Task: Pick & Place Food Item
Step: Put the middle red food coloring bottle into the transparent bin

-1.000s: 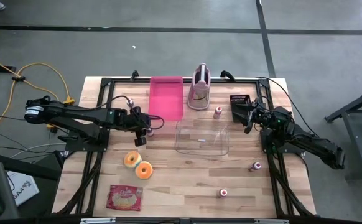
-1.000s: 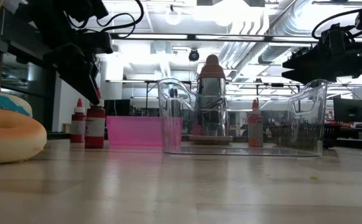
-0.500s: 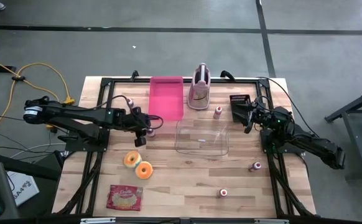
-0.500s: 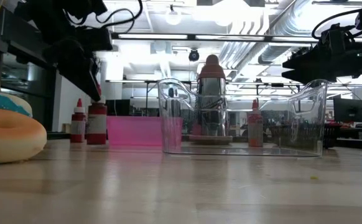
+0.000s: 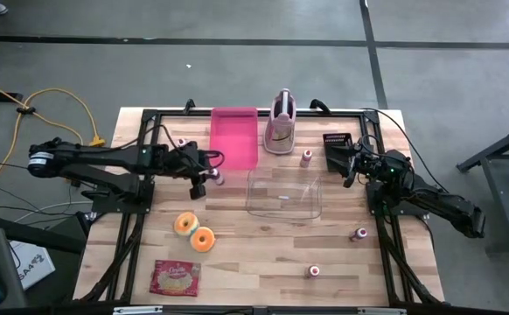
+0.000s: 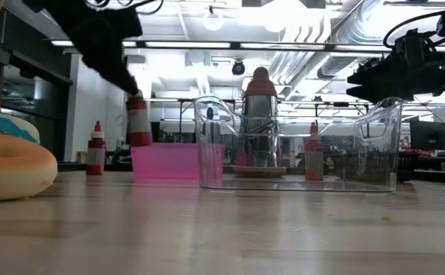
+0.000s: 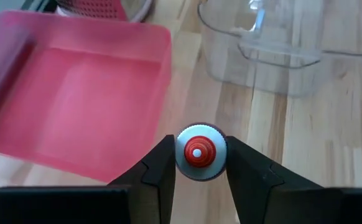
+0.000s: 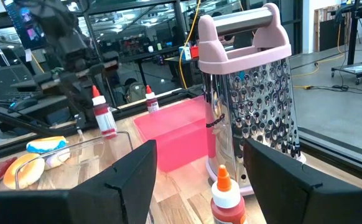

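Now left end effector (image 7: pixel 197 163) angled down, gripping red bottle (image 7: pixel 197 153) aloft.

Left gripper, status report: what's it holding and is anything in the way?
Left gripper shut on small red bottle, lifted clear of table. Right gripper open, parked by grater. Pink tray and clear bin close ahead.

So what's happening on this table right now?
The left claw is shut on a small red-capped bottle and holds it off the table, beside the pink tray and near the clear bin. The right claw waits open at the table's far right corner, facing the grater. Two donuts lie untouched.
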You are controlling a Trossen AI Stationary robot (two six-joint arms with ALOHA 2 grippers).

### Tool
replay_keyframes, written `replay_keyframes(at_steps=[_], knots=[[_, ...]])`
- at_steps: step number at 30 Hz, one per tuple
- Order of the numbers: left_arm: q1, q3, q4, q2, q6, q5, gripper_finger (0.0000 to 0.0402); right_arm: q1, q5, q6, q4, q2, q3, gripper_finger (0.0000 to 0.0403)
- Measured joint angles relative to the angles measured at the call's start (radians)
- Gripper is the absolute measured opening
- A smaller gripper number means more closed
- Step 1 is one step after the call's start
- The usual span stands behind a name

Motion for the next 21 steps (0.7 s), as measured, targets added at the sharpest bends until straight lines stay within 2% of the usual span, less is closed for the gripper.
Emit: replay_keyframes(at_steps=[9, 21], knots=[[0.004, 0.181, -0.137, 0.049, 0.048, -0.004, 0.0109, 0.000, 0.000, 0.000, 0.000, 0.000, 0.000, 0.0227], [0.004, 0.353, -0.146, 0.182, 0.111, -0.005, 0.0109, 0.000, 0.000, 0.000, 0.000, 0.000, 0.000, 0.0227]])
